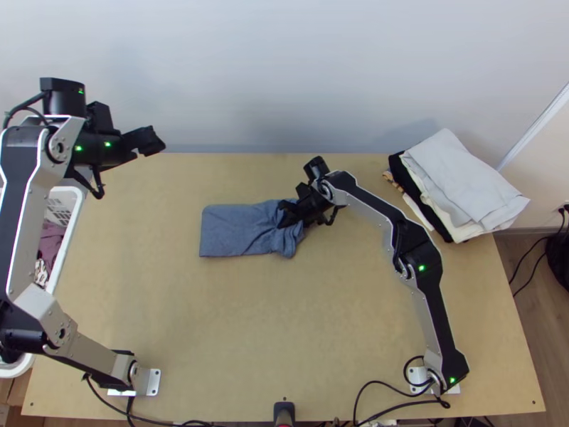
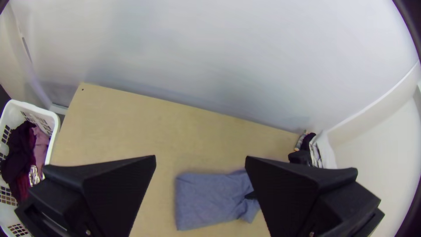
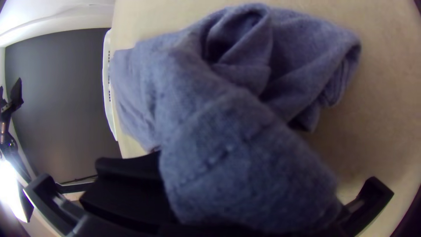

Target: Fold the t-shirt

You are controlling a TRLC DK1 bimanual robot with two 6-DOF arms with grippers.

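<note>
The blue-grey t-shirt point(image 1: 238, 229) lies folded into a flat, roughly rectangular bundle mid-table, bunched and creased at its right end. My right gripper point(image 1: 286, 215) is low at that end, shut on a gathered part. In the right wrist view the cloth point(image 3: 245, 145) rises in a thick fold over my right gripper point(image 3: 193, 206), hiding much of it. My left gripper point(image 1: 153, 140) hangs at the upper left, away from the cloth. The left wrist view shows my left gripper point(image 2: 200, 175) open with nothing held and the t-shirt point(image 2: 210, 199) beyond.
A stack of folded clothes point(image 1: 462, 188) sits at the table's back right corner. A white laundry basket point(image 1: 67, 235) holding dark and pink clothes stands at the left edge, partly behind the left arm. The wall runs along the table's far edge.
</note>
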